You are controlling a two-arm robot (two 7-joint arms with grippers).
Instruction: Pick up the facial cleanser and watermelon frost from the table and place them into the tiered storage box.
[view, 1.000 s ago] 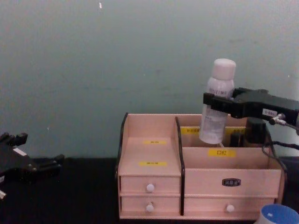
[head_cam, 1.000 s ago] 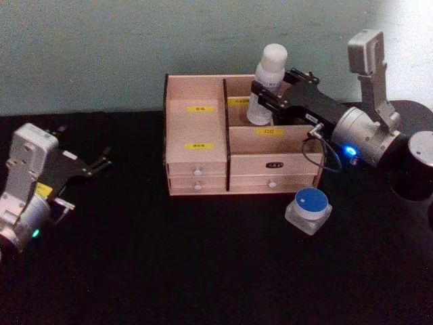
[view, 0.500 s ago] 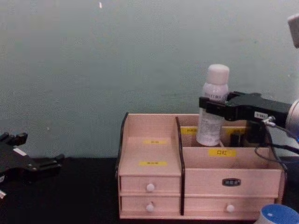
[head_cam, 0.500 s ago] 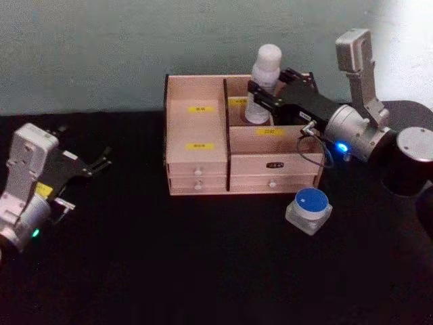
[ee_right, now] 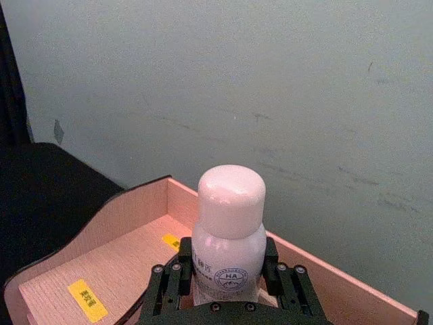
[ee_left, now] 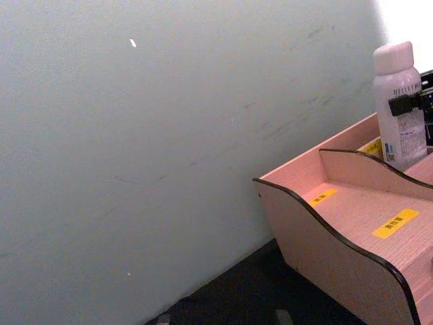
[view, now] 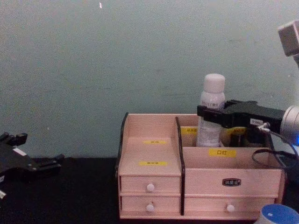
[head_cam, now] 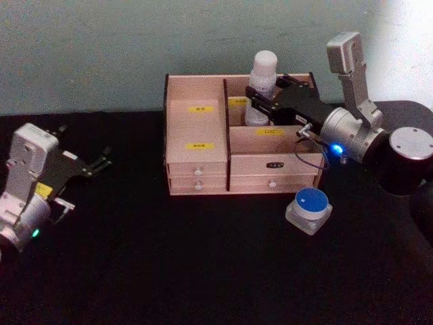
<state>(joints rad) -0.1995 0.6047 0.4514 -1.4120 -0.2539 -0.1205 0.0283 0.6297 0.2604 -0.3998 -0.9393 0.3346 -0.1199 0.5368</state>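
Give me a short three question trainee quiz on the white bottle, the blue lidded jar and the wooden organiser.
1. True or false: the squat clear glass jar with the blue lid sits inside the pinkish-beige wooden organiser.
2. Which end effector grips the tall white cylindrical bottle? A left, B right.
3. Fill in: the bottle's base is in the organiser's back ____ section.
Key: 1 false; 2 B, the right end effector; 3 right.

— Upright goes the facial cleanser (head_cam: pixel 262 74), a tall slim white bottle with a rounded cap, clamped in the right gripper (head_cam: pixel 260 95), its base down in the rear right compartment of the pinkish-beige wooden tiered storage box (head_cam: pixel 196 162).
— And the watermelon frost (head_cam: pixel 308 210), a squat clear glass jar with a blue lid, sits on the table near the box's front right corner.
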